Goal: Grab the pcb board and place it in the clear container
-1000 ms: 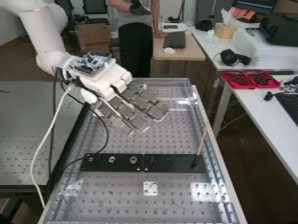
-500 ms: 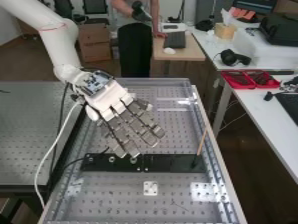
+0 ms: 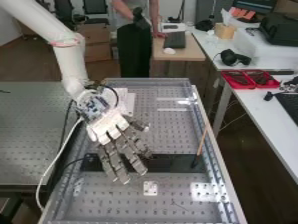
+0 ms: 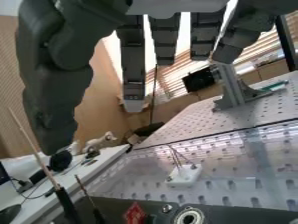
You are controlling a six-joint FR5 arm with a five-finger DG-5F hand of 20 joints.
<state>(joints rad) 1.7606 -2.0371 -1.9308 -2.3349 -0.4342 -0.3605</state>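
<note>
Behind the bench, a cardboard box (image 3: 98,52) stood on the floor near a wooden desk (image 3: 183,54), and red trays (image 3: 243,87) lay on a white side table (image 3: 249,107). The white arm (image 3: 72,62) reached over the perforated bench top (image 3: 106,200), its hand (image 3: 106,126) above one end of a black strip (image 3: 174,165). The fingers were straight and a little apart from one another, and nothing was held between them or against the palm.

Near the fingertips, though apart from them, a small white plate (image 3: 151,185) with holes lay flat on the bench top, and in the wrist view thin dark leads rose beside it. It was perhaps the pcb board, but the pictures did not settle that. Nor could the clear container be told with certainty from the glossy, see-through surfaces about the bench. A thin wooden stick (image 3: 201,142) leaned with its dark end at the strip, and a metal ring (image 4: 179,219) sat by a red mark (image 4: 135,214).

So far as could be judged, the work was at its approach: the grasp, the lift and the placing in the container all remained. The next move probably called for lowering the fingers round the board's edges.
</note>
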